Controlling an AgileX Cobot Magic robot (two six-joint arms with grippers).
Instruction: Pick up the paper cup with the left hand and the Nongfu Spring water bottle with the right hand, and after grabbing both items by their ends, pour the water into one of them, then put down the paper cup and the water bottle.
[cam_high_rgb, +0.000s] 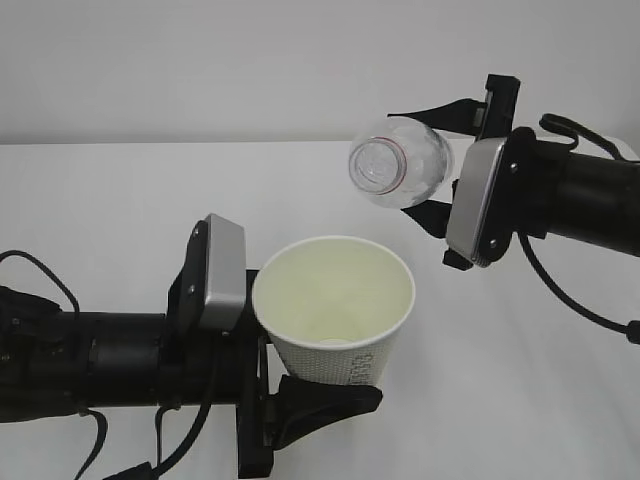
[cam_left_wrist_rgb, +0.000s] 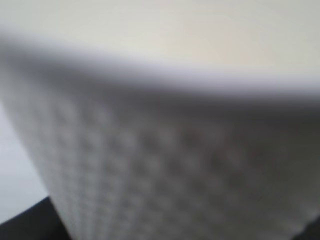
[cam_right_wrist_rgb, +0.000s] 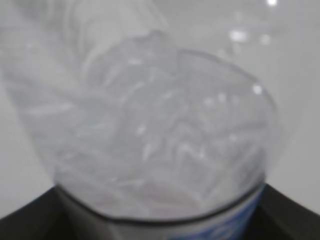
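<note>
We see the black two-fingered right hand (cam_high_rgb: 447, 160) pinching the clear ribbed plastic Nongfu Spring water bottle (cam_high_rgb: 400, 160), tipped, open mouth facing us, above and right of the cup. The black left hand (cam_high_rgb: 300, 395) grips the small white ribbed paper cup (cam_high_rgb: 335, 310) low down, held up and tilted. Risk, we judge: the mouth sits off the rim, so water could miss; a low grip could let the cup tip.
</note>
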